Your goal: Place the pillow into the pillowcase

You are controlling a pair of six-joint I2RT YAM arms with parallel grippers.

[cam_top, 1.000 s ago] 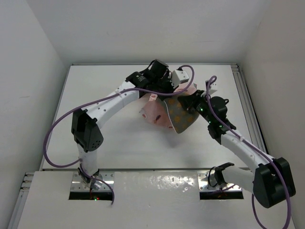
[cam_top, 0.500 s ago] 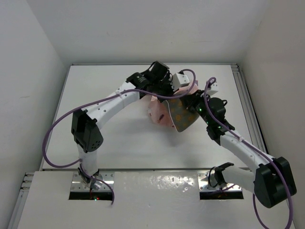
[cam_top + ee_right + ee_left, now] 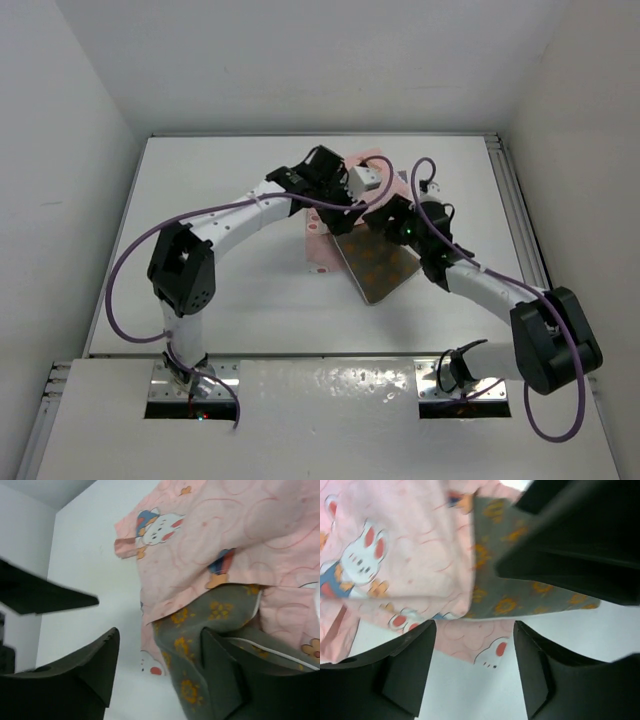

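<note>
Hovering above the far middle of the table [image 3: 210,200], our left gripper [image 3: 475,672] stood with its jaws apart and nothing between them. We judged it was placed to take a fresh bite of cloth. Just beneath it the pillowcase [image 3: 405,550] lay rumpled, one hem draped over the pillow [image 3: 378,265]. The pillow stuck out toward the near right, flat on the table and only partly inside by our reckoning. Our right gripper [image 3: 160,680] hung over that exposed end, jaws likewise apart and clamping nothing, well set, we thought, to push it in. From above, both wrists covered the mouth of the pillowcase, so we could not tell how deep the pillow sat. Nor could we tell whether the right finger touched it. A dark blurred shape [image 3: 580,545] cut across the left wrist view.
</note>
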